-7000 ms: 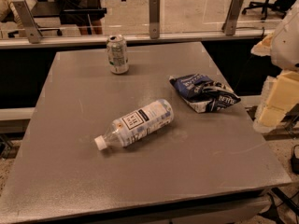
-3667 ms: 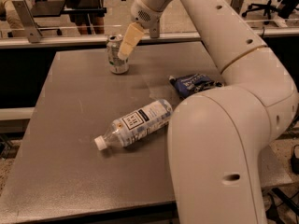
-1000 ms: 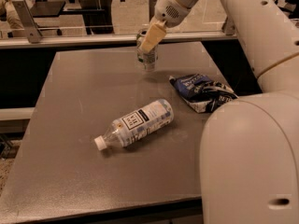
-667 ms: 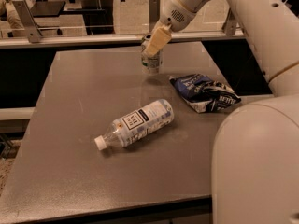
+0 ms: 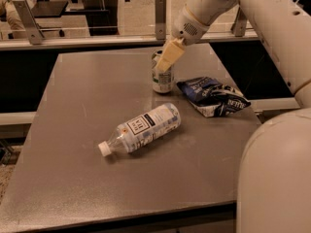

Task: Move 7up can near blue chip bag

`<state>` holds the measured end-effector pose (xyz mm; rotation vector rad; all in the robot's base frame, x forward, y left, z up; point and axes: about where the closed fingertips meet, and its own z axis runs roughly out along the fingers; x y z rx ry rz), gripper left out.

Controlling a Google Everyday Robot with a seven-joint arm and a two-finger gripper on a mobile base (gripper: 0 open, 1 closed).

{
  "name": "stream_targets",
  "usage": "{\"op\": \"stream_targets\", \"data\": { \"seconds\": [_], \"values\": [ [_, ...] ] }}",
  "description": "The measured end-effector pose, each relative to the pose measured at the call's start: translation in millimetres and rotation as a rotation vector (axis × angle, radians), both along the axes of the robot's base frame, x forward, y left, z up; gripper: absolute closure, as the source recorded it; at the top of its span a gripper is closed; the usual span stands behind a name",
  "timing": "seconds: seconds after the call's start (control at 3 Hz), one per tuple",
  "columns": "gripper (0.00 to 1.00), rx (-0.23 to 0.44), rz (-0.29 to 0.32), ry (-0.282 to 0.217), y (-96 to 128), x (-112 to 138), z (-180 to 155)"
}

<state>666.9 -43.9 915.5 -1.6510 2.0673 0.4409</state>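
Note:
The 7up can [image 5: 163,81] is upright, silver-white with green markings, just left of the blue chip bag [image 5: 214,97]. The bag lies crumpled and flat on the right part of the grey table [image 5: 68,178]. My gripper [image 5: 165,63] reaches down from the upper right on the white arm [image 5: 209,4]. Its cream fingers [image 5: 170,55] are open around the can's top and hide the rim. The can's base is on the table surface.
A clear plastic bottle [image 5: 142,128] with a white cap lies on its side in the middle of the table, in front of the can. The arm's large white body [image 5: 277,174] fills the lower right. A railing with metal posts [image 5: 160,11] runs behind the table.
The gripper has carried the can to the right and towards the front, from the table's far left part to a spot right beside the blue chip bag. The bottle and the bag have not moved.

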Motion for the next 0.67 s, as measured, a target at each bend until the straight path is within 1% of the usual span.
{"op": "stream_targets", "data": {
  "seconds": [0.33, 0.67],
  "values": [
    [0.00, -0.007, -0.002, 0.012, -4.1, -5.6, -9.6],
    [0.00, -0.007, -0.002, 0.012, -4.1, -5.6, -9.6]
  ]
}}
